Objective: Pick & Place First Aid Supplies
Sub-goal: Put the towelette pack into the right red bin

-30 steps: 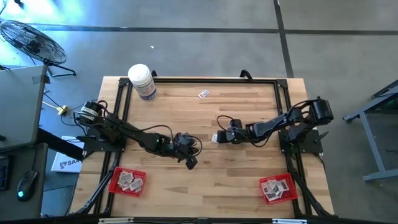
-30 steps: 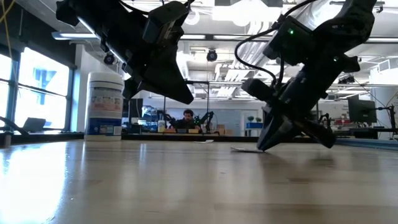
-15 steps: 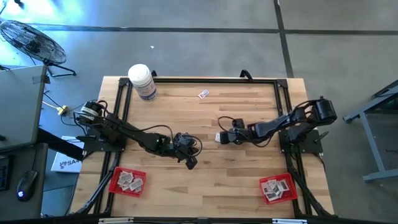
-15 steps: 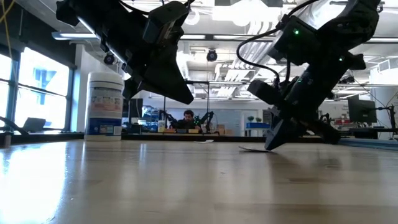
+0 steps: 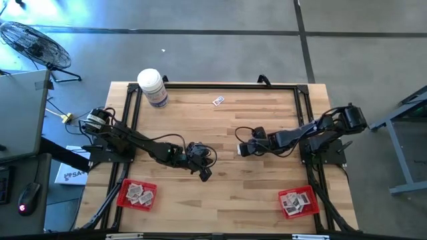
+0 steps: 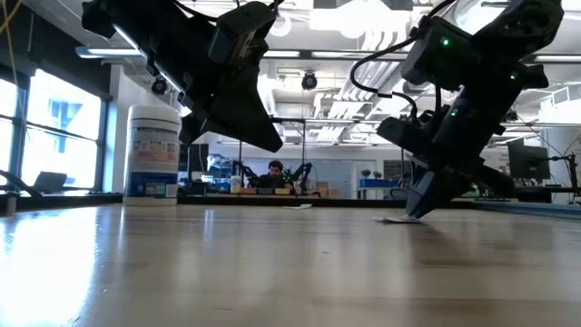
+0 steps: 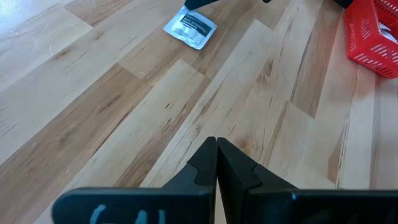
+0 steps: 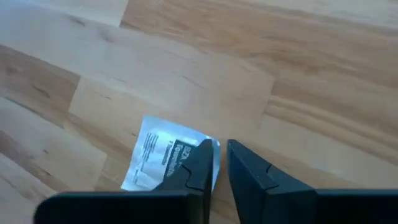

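Fingers (image 8: 205,163) of right arm slid right — packet (image 8: 163,160) dragged along.

- The packet (image 8: 168,155) under the right tool (image 8: 221,168) is partly covered by one finger; its print is too blurred to read.
- The red tray (image 7: 373,34) is cut off by the left wrist view's edge.
- The far packet (image 5: 218,101) is too small to read.

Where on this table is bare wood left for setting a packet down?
Bare wood lies between the two red trays along the near edge, and between the white bottle and the stray packet. The centre is crowded: the left gripper, and the right gripper at a packet.
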Tool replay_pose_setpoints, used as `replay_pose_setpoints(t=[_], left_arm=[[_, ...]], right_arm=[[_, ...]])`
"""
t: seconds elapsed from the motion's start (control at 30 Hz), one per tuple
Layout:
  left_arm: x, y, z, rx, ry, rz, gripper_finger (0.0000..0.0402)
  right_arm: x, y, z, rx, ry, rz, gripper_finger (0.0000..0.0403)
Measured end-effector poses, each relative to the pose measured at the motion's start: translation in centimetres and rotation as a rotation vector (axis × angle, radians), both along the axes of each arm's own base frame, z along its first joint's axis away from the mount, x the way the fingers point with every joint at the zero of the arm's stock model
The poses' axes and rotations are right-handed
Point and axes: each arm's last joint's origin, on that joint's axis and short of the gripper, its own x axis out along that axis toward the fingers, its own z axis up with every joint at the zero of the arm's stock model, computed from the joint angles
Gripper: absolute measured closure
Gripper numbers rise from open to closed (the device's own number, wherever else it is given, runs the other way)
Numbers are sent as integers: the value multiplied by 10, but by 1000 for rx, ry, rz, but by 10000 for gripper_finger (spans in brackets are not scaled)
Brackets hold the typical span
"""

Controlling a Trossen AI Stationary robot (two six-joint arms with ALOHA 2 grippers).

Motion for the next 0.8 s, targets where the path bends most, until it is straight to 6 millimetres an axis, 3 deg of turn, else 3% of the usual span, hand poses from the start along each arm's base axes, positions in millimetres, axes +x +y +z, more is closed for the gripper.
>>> replay_pose_setpoints(t=[0.33,0.63,0.8], left_arm=[[0,0,0,0,0,0,400],[0,0,0,0,0,0,400],[0,0,0,0,0,0,400]], right_arm=[[5,0,-4,-45,-7,40,305],[12,1,-17,-75,6,68,322],[12,9,-18,-147,47,196,345]])
